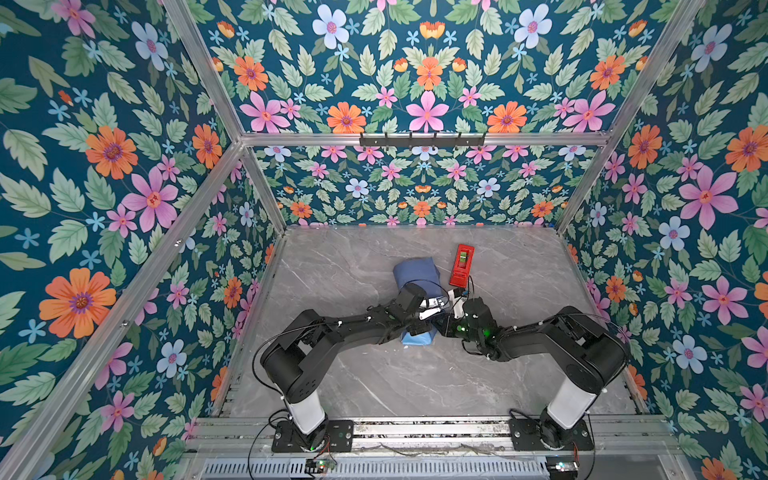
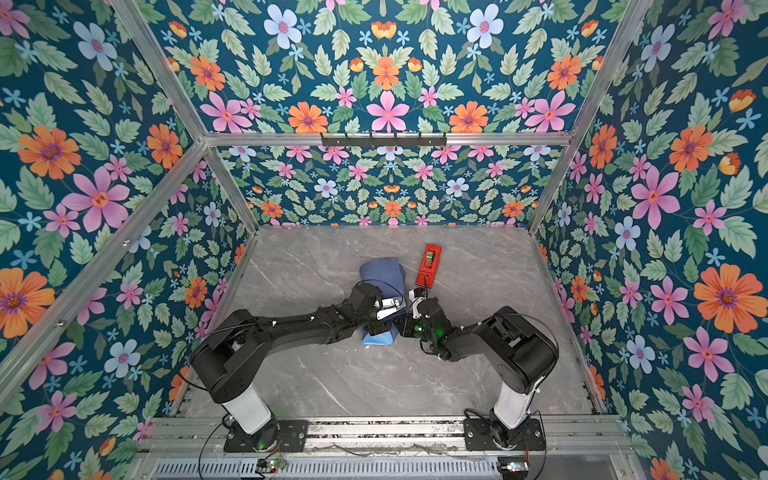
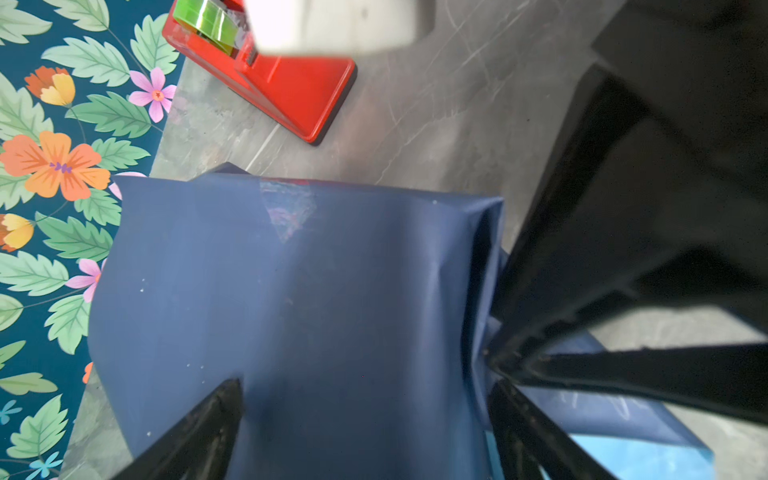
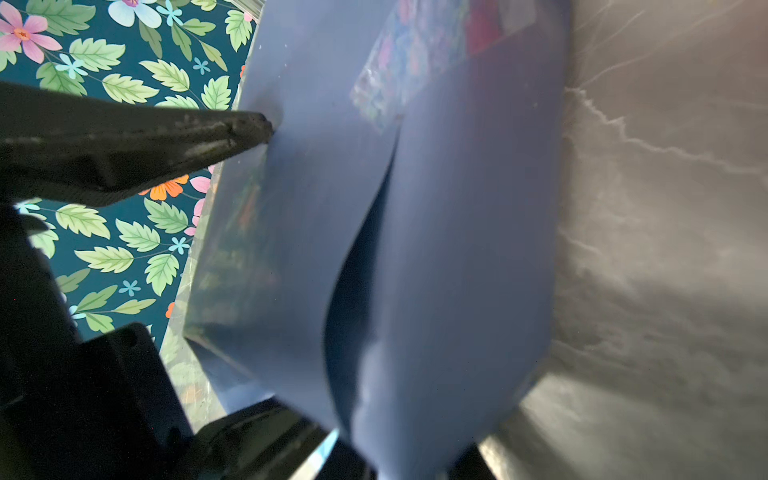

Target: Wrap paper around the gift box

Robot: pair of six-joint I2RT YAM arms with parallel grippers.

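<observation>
Mid-frame in a top view lies the paper (image 1: 415,274) bundle, with the box hidden inside it. The left gripper (image 3: 365,386) stands wide open astride the bundle's top, holding nothing, while the right gripper (image 3: 494,361) is slightly open at a side fold. I judge that if that fold slips, the gaping seam, held by only one tape patch (image 3: 286,208), could spring open and bare the box. Just beyond, to the bundle's upper right, the dispenser (image 1: 461,266) carries a green roll (image 3: 203,20).
</observation>
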